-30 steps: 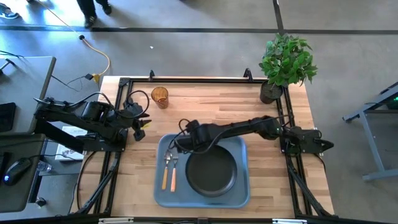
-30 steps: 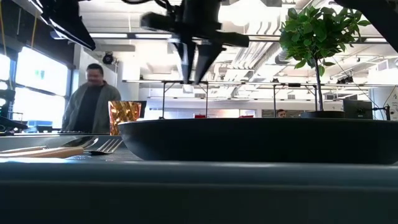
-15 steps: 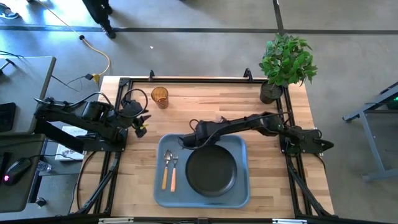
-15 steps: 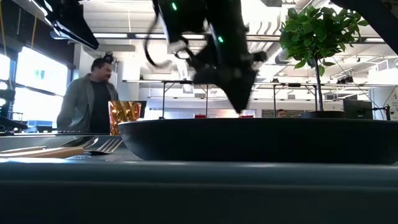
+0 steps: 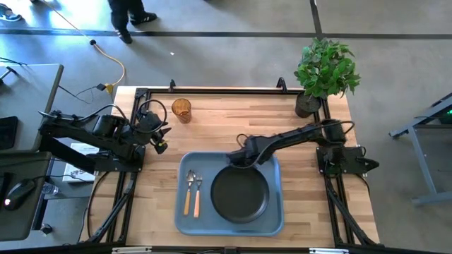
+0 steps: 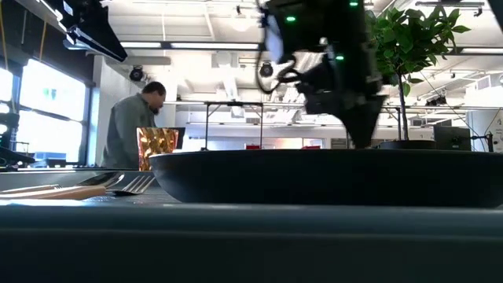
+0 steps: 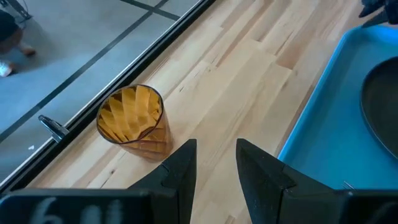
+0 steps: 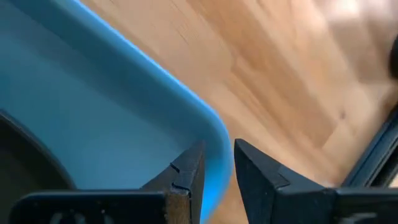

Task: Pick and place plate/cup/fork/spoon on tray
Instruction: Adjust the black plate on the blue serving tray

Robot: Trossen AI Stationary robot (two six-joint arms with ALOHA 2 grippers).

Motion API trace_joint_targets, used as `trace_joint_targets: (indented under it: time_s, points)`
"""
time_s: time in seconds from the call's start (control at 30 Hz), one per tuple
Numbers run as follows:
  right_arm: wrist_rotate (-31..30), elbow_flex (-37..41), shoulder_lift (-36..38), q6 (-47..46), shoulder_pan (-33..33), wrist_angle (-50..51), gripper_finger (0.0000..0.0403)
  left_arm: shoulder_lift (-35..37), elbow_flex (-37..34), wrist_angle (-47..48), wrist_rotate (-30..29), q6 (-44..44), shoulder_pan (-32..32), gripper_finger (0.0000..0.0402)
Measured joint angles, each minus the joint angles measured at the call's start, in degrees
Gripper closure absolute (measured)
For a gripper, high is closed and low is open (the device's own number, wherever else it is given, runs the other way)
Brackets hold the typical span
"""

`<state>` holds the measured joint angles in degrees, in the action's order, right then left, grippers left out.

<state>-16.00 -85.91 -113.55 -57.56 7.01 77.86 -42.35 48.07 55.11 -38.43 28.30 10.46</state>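
Observation:
The black plate [image 5: 240,195] lies in the blue-grey tray [image 5: 182,219], on its right part. The spoon [image 5: 188,190] and the fork [image 5: 198,192] lie side by side on the tray's left part, handles toward the near edge. The amber cup [image 5: 181,110] stands upright on the wood at the far left and also shows in the left wrist view [image 7: 132,121]. My right gripper [image 5: 235,159] is part open and empty above the tray's far rim [image 8: 211,134]. My left gripper [image 5: 161,143] is open and empty at the table's left, short of the cup.
A potted plant [image 5: 325,70] stands at the table's far right corner. Bare wood lies between the cup and the tray and to the tray's right. A black frame rail runs along the table's edges. A person [image 6: 137,130] walks in the room behind.
My right gripper has gone toward the table's right edge, from over the middle of the tray's far rim to near its far right corner. My left gripper has shifted a little toward the cup. Plate, fork, spoon and cup have stayed in place.

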Motion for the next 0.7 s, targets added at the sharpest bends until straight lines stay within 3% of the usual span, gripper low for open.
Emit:
trace_joint_targets:
  time_s: [0.27, 0.7]
  points:
    - [7.23, 14.33, 10.36, -4.89, 0.55, -11.83, 0.0325, 0.00, 0.00, -0.06, 0.21, 0.06, 0.02, 0.0300]
    - [13.09, 17.94, 11.21, -11.06, 6.64, -19.62, 0.0325, -0.02, 0.00, -0.09, 0.17, 0.19, 0.01, 0.0300]
